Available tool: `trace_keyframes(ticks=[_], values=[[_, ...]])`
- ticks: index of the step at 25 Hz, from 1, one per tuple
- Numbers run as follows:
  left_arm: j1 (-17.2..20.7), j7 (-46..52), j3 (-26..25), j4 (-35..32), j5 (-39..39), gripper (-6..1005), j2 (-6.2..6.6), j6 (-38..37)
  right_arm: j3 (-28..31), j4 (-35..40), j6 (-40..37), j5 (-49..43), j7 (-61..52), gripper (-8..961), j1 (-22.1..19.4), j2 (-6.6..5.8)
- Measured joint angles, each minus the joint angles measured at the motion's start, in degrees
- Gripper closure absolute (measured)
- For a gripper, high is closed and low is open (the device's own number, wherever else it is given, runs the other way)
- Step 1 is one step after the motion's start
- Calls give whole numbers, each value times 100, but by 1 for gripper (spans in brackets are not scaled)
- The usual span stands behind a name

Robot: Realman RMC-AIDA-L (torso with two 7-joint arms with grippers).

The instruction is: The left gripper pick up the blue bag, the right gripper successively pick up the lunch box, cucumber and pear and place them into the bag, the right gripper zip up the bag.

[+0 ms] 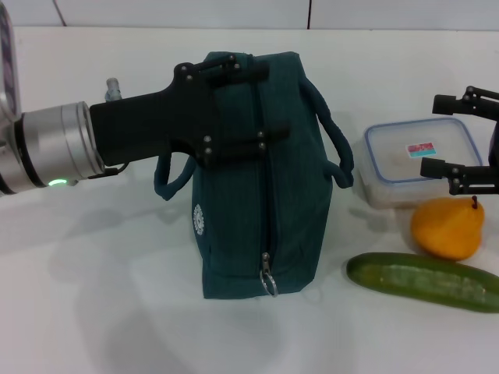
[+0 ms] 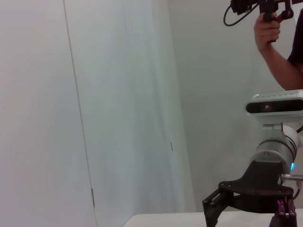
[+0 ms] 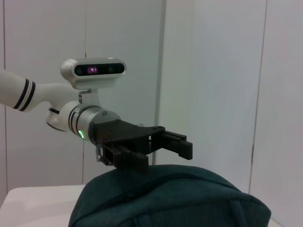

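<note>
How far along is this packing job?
Nothing is packed yet. The left tool sits over the top of the dark teal fabric bag, which stands zipped on the white table. The clear blue-rimmed box, yellow-orange pear and dark green cucumber still lie outside. The right tool hovers open over the box.

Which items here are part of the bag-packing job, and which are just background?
Job:
- blue bag, zipped, standing on the table
- left tool, open above the bag's top
- right tool, open over the lunch box
- pear
- cucumber

Background:
- white table
- person's hand holding a camera rig, seen in the left wrist view
</note>
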State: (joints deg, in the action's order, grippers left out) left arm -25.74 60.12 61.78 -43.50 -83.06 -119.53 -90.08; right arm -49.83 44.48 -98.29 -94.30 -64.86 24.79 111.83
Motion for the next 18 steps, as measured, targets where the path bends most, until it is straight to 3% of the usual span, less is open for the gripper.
trace_keyframes(ticks=[15,18], values=[[25,25,-4,-9,14,252,0,-22,0,0,20,-20,0,99,0,26],[69,455,0,-307,81,254,-1,-24,0,0,30,-22,0,99,4,26]])
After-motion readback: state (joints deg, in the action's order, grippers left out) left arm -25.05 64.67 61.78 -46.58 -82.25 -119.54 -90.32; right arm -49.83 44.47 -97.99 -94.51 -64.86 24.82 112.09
